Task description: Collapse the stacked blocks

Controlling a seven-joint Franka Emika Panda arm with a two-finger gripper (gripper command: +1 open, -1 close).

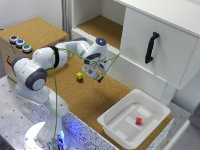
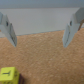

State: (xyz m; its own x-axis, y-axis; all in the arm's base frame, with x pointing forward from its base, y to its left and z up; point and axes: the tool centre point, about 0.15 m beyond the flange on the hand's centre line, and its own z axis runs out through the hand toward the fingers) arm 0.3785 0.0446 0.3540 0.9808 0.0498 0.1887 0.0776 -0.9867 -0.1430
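The little stack of blocks [image 1: 79,76], a bright yellow cube on top of a darker brownish one, stands on the cork-brown worktop [image 1: 107,97] approx. mid-surface, upright and not yet knocked over. The robot's claw [image 1: 96,75] hangs well above the stack's height, off toward the exterior view's right; not touching as far as I can tell. Wrist view shows both grey fingers [image 2: 8,30] spread wide, bare cork between them, nothing held. In that view only the yellow cube [image 2: 9,76] peeks in at the frame's corner, so the stack sits off to one side of the claw, not between the fingers. My guess: the coming move is a sideways sweep toward the exterior view's left, well above the top cube. Small red cube [image 1: 138,120] in the white plastic tub [image 1: 114,127] is well apart, no part of this.
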